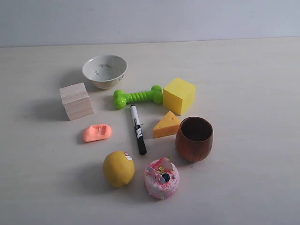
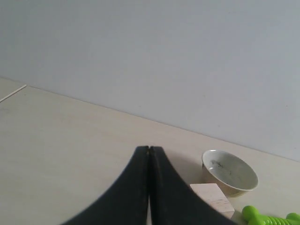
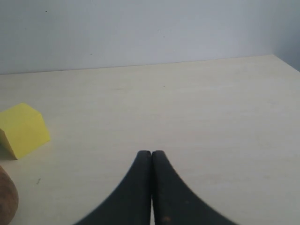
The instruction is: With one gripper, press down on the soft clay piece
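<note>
**A:** Exterior view. What is nearest the lens?

**B:** Pink frosted cake (image 1: pixel 161 179), with the lemon (image 1: pixel 118 168) beside it. Both sit well to the camera side of the wooden block (image 1: pixel 76 101).

**A:** And the task's thing?

**B:** Soft clay piece (image 1: pixel 97 132): salmon-orange, with a rectangular dent in its top. It lies near the wooden block, on the block's camera side and slightly to its right, not touching it. Its long axis runs roughly across the view. No arm shows here.

**A:** Left wrist view?

**B:** Left gripper (image 2: pixel 149 148): fingers pressed tight together, nothing between them. The wooden block shows just past one finger, and the white bowl (image 2: pixel 229 171) is beyond the block. The clay is out of frame.

**A:** Right wrist view?

**B:** Right gripper (image 3: pixel 151 152): clamped together as well, and empty. A yellow cube (image 3: pixel 23 129) is off to one side. Neither the block nor the clay is in view.

**A:** Which arm is nearer?

**B:** The left, by judgement. The clay lies next to the wooden block, which only the left camera sees, so the coming move is probably a reach down to the near side of the block.
</note>
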Controlling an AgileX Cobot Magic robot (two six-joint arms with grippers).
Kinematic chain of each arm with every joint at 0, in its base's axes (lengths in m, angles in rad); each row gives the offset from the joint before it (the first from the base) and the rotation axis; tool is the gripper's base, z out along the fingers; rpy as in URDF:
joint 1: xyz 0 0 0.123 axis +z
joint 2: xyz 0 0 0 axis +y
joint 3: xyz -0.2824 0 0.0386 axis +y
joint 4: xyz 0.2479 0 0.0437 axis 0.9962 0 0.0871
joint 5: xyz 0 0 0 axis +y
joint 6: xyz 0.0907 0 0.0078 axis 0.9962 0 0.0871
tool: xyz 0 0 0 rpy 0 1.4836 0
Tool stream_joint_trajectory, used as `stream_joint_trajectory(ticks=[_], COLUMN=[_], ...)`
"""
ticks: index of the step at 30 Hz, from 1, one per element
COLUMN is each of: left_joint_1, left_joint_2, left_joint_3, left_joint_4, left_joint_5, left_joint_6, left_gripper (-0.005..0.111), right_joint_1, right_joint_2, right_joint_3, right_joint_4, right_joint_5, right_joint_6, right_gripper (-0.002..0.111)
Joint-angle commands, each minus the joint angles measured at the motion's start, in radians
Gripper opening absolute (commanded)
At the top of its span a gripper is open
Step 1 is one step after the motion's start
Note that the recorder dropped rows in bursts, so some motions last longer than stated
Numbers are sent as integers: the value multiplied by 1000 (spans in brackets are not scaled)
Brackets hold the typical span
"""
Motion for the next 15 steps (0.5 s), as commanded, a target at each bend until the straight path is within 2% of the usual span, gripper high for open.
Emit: stream_joint_trajectory(ticks=[1,9,15], left_joint_1=[3,1,1], left_joint_2=[-38,-126,-158], left_joint_3=[28,142,154], left_joint_4=[-31,-71,-188], left_joint_5=[12,53,80], left_joint_6=[2,23,225], left_gripper=[0,0,0], right_joint_1=[2,2,2], right_joint_2=[-6,-6,-6], right_joint_3=[5,5,5], right_joint_4=[-5,-5,-5], right_joint_5=[-7,-7,-7], right_joint_6=[-2,-2,-2], right_gripper=[0,0,0])
